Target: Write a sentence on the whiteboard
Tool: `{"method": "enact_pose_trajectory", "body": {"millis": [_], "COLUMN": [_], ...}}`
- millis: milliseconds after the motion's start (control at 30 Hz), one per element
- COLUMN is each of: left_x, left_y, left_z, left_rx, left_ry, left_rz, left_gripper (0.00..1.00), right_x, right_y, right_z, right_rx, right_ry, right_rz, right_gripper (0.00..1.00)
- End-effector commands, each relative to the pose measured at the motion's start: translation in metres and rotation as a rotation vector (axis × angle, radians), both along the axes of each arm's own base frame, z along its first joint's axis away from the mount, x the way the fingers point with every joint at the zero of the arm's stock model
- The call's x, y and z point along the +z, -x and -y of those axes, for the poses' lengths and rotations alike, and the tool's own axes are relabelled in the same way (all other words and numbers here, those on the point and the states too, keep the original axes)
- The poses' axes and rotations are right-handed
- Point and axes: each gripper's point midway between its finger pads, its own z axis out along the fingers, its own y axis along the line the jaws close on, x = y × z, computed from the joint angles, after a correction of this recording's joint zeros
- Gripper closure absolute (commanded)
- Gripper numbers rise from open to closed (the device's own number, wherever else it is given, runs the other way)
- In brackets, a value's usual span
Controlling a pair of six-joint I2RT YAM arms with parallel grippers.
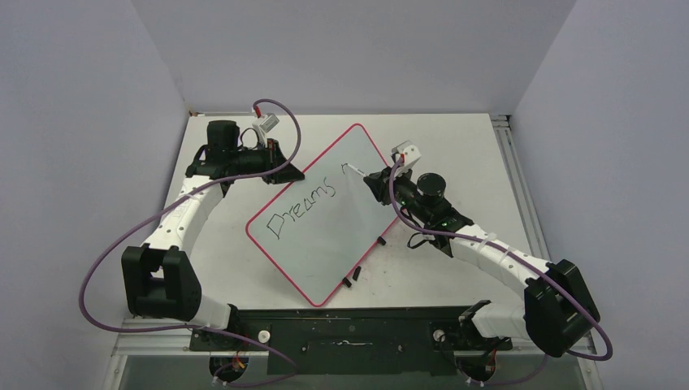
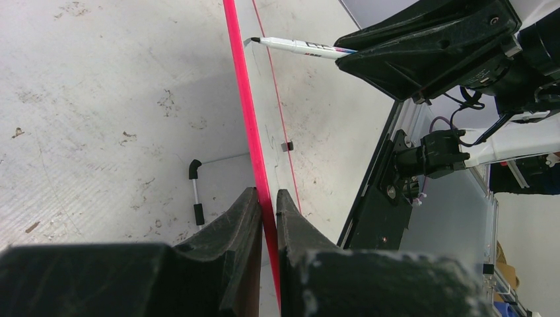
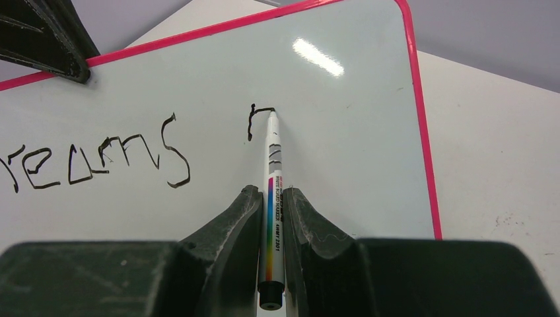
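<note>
The whiteboard (image 1: 325, 248), white with a pink-red rim, is propped up at a slant over the middle of the table. My left gripper (image 1: 284, 172) is shut on its upper-left rim (image 2: 254, 152), which runs edge-on between the two fingers (image 2: 266, 195). The sentence (image 1: 302, 207) reads "Dreams" in black, and a short hooked stroke (image 3: 254, 120) starts a second word to its right. My right gripper (image 3: 271, 191) is shut on a white marker (image 3: 273, 155) with a rainbow stripe. The marker's tip touches the board at the end of that stroke. The marker (image 2: 300, 46) also shows in the left wrist view.
Two small black feet (image 1: 382, 241) (image 1: 351, 280) stick out past the board's lower-right rim. A short white rod with black ends (image 2: 195, 191) is part of the wire stand on the scuffed tabletop behind the board. A metal rail (image 1: 508, 162) lines the table's right edge; grey walls close in on three sides.
</note>
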Motion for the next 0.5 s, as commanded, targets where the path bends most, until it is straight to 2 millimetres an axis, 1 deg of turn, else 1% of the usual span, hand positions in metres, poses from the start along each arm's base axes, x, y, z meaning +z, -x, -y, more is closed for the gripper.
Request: {"method": "enact_pose_trajectory", "body": {"millis": [0, 200, 333, 467], "left_x": [0.003, 0.002, 0.002, 0.002], "left_y": [0.019, 0.018, 0.018, 0.017], "left_z": [0.006, 0.006, 0.006, 0.005], "left_rx": [-0.077, -0.073, -0.071, -0.068], "left_ry": [0.030, 0.028, 0.027, 0.028], "left_rz": [-0.006, -0.010, -0.011, -0.010], "left_gripper": [1.00, 1.00, 1.00, 1.00], "right_x": [0.010, 0.000, -0.009, -0.013], "right_y": [-0.004, 0.003, 0.008, 0.012], "right_z": [-0.002, -0.002, 0.001, 0.005], "right_rx": [-0.006, 0.011, 0.008, -0.001], "right_ry": [-0.005, 0.017, 0.034, 0.041], "right_rz": [0.038, 0.015, -0.001, -0.010], "right_gripper": [0.95, 0.95, 0.95, 0.95]}}
